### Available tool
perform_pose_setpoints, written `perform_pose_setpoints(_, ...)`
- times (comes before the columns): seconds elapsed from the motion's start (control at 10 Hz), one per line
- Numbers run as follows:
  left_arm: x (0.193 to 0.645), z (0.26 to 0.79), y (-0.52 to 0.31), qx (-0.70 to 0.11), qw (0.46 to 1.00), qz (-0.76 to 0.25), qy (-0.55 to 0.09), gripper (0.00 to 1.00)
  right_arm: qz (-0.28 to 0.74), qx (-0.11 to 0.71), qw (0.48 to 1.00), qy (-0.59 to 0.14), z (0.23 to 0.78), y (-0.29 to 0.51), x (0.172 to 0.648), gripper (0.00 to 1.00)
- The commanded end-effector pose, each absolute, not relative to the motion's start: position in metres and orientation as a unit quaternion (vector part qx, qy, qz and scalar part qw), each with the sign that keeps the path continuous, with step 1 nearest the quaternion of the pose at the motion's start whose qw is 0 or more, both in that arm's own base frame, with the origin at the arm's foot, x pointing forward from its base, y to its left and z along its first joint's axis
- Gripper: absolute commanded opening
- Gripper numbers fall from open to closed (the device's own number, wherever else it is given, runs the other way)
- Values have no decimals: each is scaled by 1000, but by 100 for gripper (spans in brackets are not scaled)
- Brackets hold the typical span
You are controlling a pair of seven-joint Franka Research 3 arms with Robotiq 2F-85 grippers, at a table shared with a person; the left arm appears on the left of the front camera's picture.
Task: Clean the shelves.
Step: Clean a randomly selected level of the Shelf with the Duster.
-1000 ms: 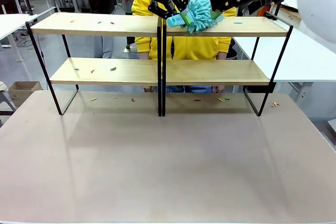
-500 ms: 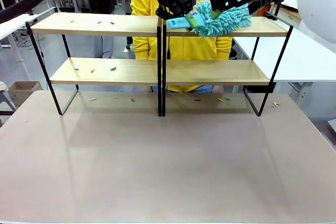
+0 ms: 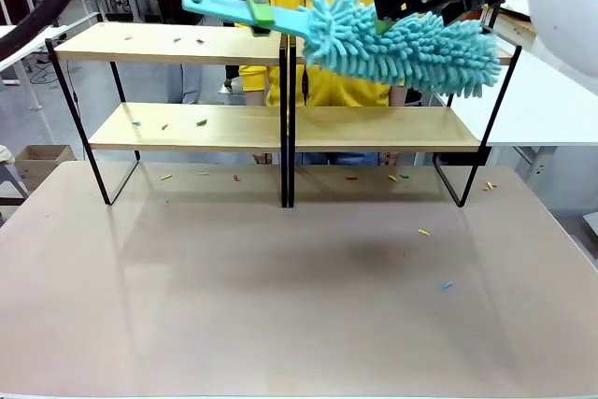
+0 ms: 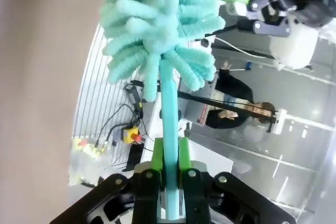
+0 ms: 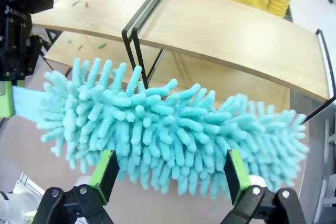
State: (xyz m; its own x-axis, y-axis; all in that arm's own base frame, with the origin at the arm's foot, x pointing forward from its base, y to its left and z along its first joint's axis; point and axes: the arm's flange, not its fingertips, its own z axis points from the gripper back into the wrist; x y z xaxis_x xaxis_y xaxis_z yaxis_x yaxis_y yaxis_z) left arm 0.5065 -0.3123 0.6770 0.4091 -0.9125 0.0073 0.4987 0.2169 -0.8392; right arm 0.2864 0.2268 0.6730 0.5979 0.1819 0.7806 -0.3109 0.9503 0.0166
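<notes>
- Print on the left claw's (image 4: pixel 169 156) black body, seen from the right wrist, was too small to read.
- Left claw was clamped on the teal duster's (image 3: pixel 402 49) handle.
- Right claw (image 5: pixel 170 174) gaped wide, pads (image 5: pixel 107 174) straddling the fluffy head.
- The shelves (image 3: pixel 187 44) stood along the surface's (image 3: pixel 280 306) far side, behind the duster.

White arm shell (image 3: pixel 572 16), black fingers (image 5: pixel 73 203), green pads (image 5: pixel 106 174)

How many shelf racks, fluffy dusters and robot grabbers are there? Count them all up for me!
racks: 2, the left rack and the right rack
duster: 1
grippers: 2, the left gripper and the right gripper
total: 5
</notes>
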Motion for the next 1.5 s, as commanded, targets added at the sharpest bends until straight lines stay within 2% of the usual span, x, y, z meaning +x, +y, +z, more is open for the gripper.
perform_pose_setpoints(0.0, 542, 707, -312, -421, 739, -467, 242, 13, 136, 74, 890, -429, 674, 226, 287, 100)
perform_pose_setpoints(0.3, 541, 720, -254, -415, 795, -409, 171, 13, 136, 74, 890, -429, 674, 226, 287, 100)
perform_pose_setpoints(0.5, 507, 728, -167, -410, 836, -350, 96, 13, 136, 74, 890, -429, 674, 226, 287, 100)
perform_pose_setpoints(0.7, 430, 726, -83, -418, 873, -249, -28, 13, 136, 74, 890, -429, 674, 226, 287, 100)
perform_pose_setpoints(1.0, 283, 699, 17, -466, 857, -83, -205, 13, 136, 74, 890, -429, 674, 226, 287, 100)
perform_pose_setpoints(1.1, 249, 688, 40, -499, 841, 27, -205, 13, 136, 74, 890, -429, 674, 226, 287, 100)
perform_pose_setpoints(1.2, 232, 674, 53, -547, 805, 203, -109, 13, 136, 74, 890, -429, 674, 226, 287, 100)
perform_pose_setpoints(1.3, 220, 662, 56, -592, 760, 269, -2, 13, 136, 74, 890, -429, 674, 226, 287, 100)
perform_pose_setpoints(1.4, 209, 658, 60, -588, 753, 294, 29, 13, 136, 74, 890, -429, 674, 226, 287, 100)
